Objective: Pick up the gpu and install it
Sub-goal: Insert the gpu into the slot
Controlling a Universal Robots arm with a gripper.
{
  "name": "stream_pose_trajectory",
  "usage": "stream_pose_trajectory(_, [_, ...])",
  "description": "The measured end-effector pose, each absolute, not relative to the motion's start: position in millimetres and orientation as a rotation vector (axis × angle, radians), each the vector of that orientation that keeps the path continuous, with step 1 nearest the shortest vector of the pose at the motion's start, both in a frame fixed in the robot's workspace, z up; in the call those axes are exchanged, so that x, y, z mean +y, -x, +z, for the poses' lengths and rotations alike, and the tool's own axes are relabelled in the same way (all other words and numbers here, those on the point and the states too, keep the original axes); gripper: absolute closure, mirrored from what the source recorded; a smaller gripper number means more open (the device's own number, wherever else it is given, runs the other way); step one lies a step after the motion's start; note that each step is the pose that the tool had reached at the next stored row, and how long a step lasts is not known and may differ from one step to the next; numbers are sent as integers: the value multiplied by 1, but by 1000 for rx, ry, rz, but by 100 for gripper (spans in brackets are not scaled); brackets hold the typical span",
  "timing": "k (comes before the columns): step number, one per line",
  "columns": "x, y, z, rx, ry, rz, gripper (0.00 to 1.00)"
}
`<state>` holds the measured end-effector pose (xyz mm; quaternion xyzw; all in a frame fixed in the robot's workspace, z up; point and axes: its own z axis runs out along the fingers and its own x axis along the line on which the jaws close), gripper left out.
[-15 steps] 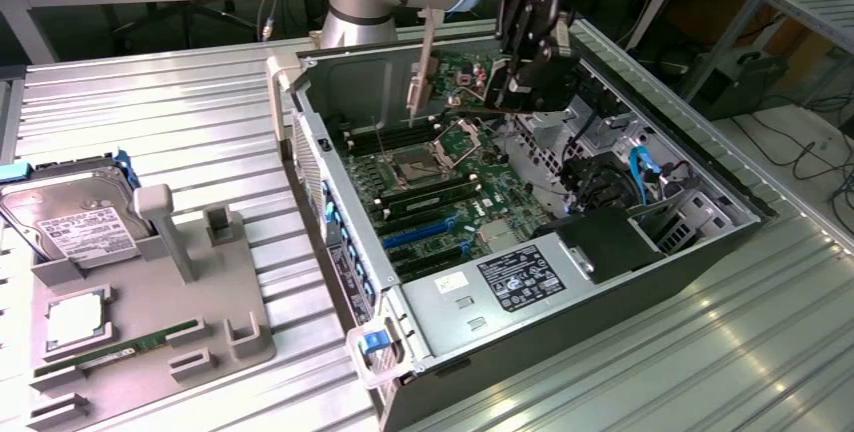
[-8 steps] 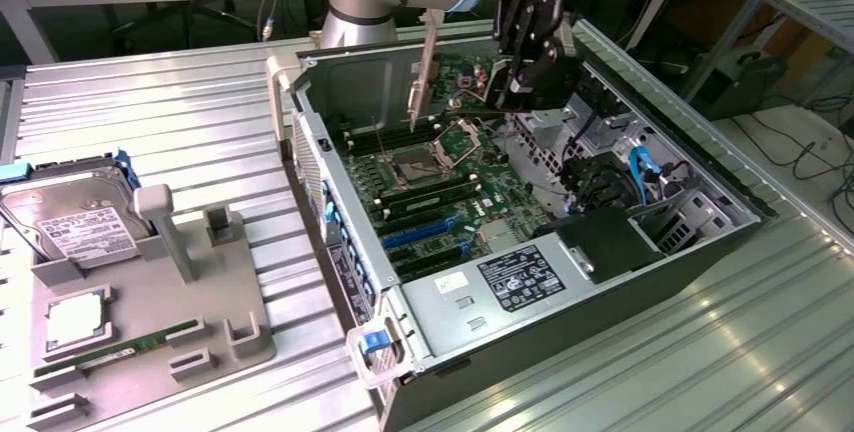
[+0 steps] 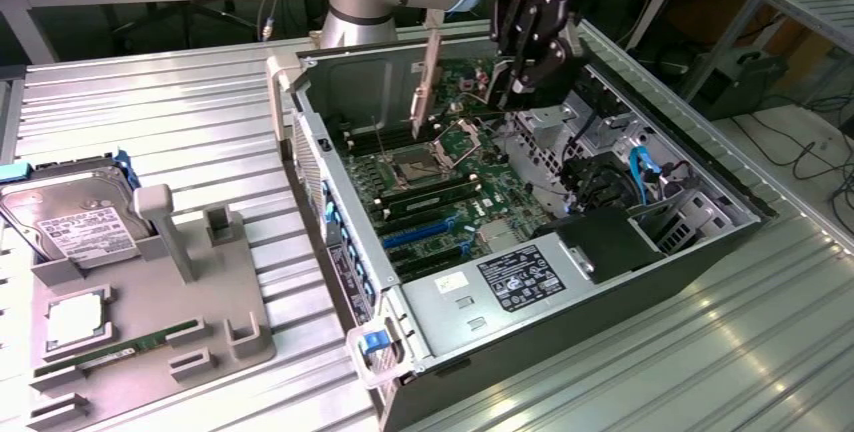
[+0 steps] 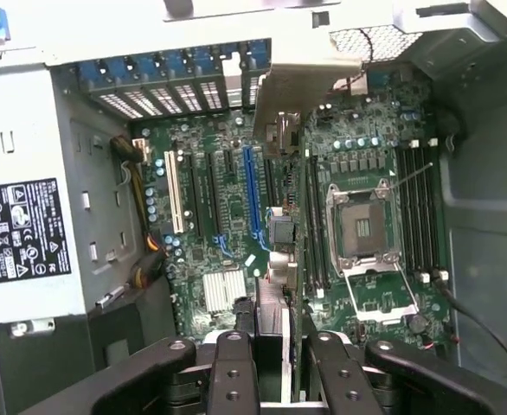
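GPU [image 4: 275, 316] is up in the air over the open computer case [image 3: 721, 237], pinched edge-on in the hand [image 4: 281, 380]. From the wrist view you can see a black finger [image 4: 236, 372] pressed against each face of the card, so it's a proper grip. The card runs from the fingers out toward the rear wall of the case. Its silver end bracket [image 3: 430, 72] hangs down at that far end, near the row of blue-tabbed slot covers [image 4: 176, 73].

From the exterior view, the hand [image 3: 514, 87] sits above the back part of the motherboard [image 3: 454, 187], and the bracket's top pokes above the case rim. Under the card, the wrist view shows the long blue expansion slot [image 4: 252, 194] just beside its line. The CPU socket [image 4: 362, 225] is on the other side with its latch frame flipped open. The power supply [image 3: 534, 277] with its black label is at the near end of the case.

Off to the exterior view's left, a grey parts fixture [image 3: 200, 302] sits on the ribbed metal desk [image 3: 747, 352]. It's got a hard drive [image 3: 67, 217] standing in it, a CPU chip [image 3: 78, 317] and a green memory stick [image 3: 120, 347].
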<state>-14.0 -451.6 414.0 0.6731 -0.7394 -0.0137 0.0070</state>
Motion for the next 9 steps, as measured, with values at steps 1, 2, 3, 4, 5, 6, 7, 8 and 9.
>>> stream_pose_trajectory(1, [-452,14,414,-2300,-2118,-43,72])
stream_pose_trajectory(2, [-452,14,414,-2285,-2134,-42,72])
stream_pose_trajectory(3, [-452,14,414,-2270,-2150,-42,72])
stream_pose_trajectory(4, [-452,14,414,-2249,-2172,-42,72])
stream_pose_trajectory(5, [-452,14,414,-2232,-2189,-42,72])
stream_pose_trajectory(6, [-452,14,414,-2214,-2207,-42,72])
stream_pose_trajectory(7, [-452,14,414,-2195,-2225,-41,72])
stream_pose_trajectory(8, [-452,14,414,-2177,-2242,-41,72])
stream_pose_trajectory(9, [-452,14,414,-2160,-2258,-41,72])
